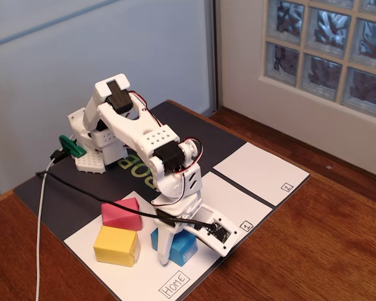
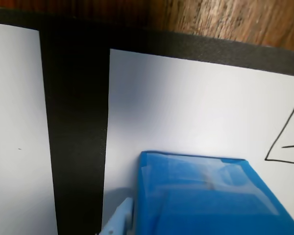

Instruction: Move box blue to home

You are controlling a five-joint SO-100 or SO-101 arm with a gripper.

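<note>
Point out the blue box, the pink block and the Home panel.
Blue box (image 1: 183, 248): fixed view, its front face under the claw.
Pink block (image 1: 122, 213): fixed view, its top face.
Home panel (image 1: 147, 276): fixed view, bare white area near the "Home" label.

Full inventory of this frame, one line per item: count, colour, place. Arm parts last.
blue box: 1, bright blue, on the Home panel under the gripper, close up in the wrist view
pink block: 1, pink, on the Home panel, behind the yellow one
yellow block: 1, yellow, on the Home panel, left of the blue box
Home panel: 1, white, front of the mat
panel 1: 1, white, right of Home
panel 2: 1, white, farthest right
mat: 1, dark, on the wooden table
green clamp: 1, by the arm's base
arm: 1, white
gripper: 1, white, at the blue box; grip unclear
</note>
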